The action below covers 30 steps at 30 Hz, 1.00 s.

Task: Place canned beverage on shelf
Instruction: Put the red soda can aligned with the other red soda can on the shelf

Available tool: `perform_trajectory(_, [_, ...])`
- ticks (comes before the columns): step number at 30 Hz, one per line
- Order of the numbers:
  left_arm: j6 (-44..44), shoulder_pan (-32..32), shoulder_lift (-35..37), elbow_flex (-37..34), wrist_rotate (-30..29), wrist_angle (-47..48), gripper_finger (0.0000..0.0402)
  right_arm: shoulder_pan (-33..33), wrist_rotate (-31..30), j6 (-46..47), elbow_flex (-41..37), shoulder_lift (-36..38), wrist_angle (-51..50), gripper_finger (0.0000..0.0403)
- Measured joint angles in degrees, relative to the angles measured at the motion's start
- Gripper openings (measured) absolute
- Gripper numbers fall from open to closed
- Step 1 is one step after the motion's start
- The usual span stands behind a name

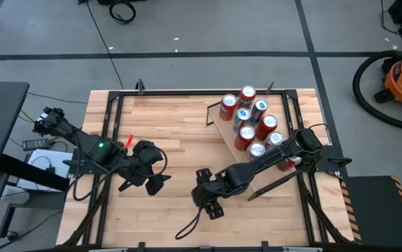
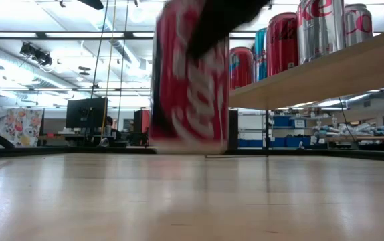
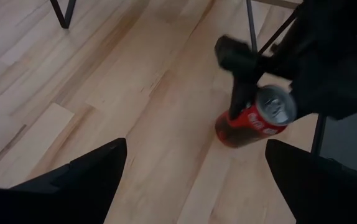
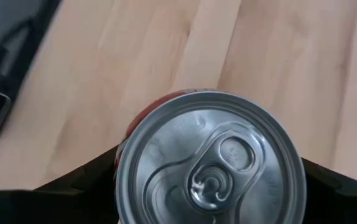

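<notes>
A red cola can is held up in the air over the table's front middle, between the fingers of my right gripper. Its silver top fills the right wrist view, and the gripper has shut on it. To the left, my left gripper hangs open above the tabletop with nothing between its fingers, and its view looks across at the can. The shelf, a sloped light wood board on thin black supports, stands at the back right. Several cans rest on it. My right gripper pinches the can's side wall just below the top rim between its two fingers, one on each side. The fingers slant down from above and from the table's right. The can is nearly upright. Its base is clear of the tabletop.
Bare planked tabletop lies left of the shelf and around the can. A black frame runs along the table's edges. The shelf's black legs stand on the wood. Beyond the table are monitors and benches.
</notes>
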<state>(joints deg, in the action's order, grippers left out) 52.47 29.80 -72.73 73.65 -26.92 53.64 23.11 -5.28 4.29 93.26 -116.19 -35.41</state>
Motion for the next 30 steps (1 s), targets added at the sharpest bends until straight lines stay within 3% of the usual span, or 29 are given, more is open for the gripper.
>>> perform_trajectory(15, [-0.12, 0.00, -0.02, 0.00, -0.02, 0.48, 0.0395, 0.25, -1.70, 6.51, 19.08, 1.94, -27.39, 0.0323])
perform_trajectory(21, [-0.64, 0.00, -0.02, -0.02, -0.04, 1.04, 0.0395, 2.55, -1.34, 7.67, 15.51, 8.30, -30.32, 0.0323])
perform_trajectory(30, [-0.81, 0.00, -0.02, -0.02, -0.04, 1.41, 0.0395, 5.65, -2.76, 11.24, 3.90, 20.42, -28.42, 0.0323])
